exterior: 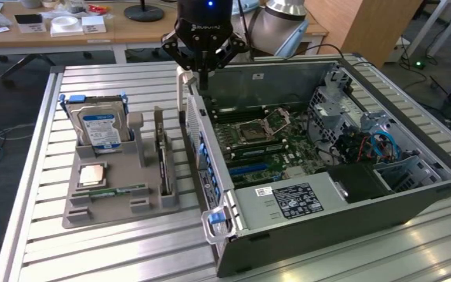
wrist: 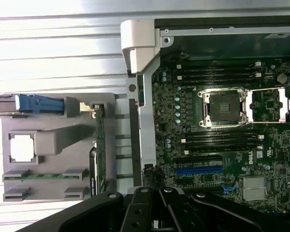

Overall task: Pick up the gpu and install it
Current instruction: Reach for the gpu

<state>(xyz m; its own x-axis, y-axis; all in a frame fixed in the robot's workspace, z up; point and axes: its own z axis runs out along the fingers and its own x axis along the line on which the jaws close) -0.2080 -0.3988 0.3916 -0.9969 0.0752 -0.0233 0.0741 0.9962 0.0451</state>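
Exterior view, nearest first: slatted metal worktop [exterior: 92,258] carries an open PC case [exterior: 351,211] lying on its side, w/ the labelled power supply [exterior: 288,200] at its near end. Just beside the case, toward the exterior view's left, sits a gray holder tray [exterior: 104,205]. On the tray, front to back: a narrow memory stick [exterior: 115,191] lying flat, a square CPU chip [exterior: 92,174], then a hard drive [exterior: 101,129] w/ blue-white label standing upright. The gpu [exterior: 164,164] stands on edge in the tray's slot nearest the case, not touched by anything. Further in, the motherboard [exterior: 272,147] lies exposed w/ its CPU socket [exterior: 266,124] open. Beyond that, the gripper [exterior: 204,79] hangs over the case's far corner, pointing down, fingers closed together & empty, well apart from the gpu. A wooden desk [exterior: 131,29] w/ small items stands behind.

Wrist view: gripper [wrist: 157,208] fingers pressed together, nothing between them. The gpu [wrist: 100,145] shows green, edge-on in the tray, between the tray's other parts & the case wall. A blue slot [wrist: 199,170] shows on the board.
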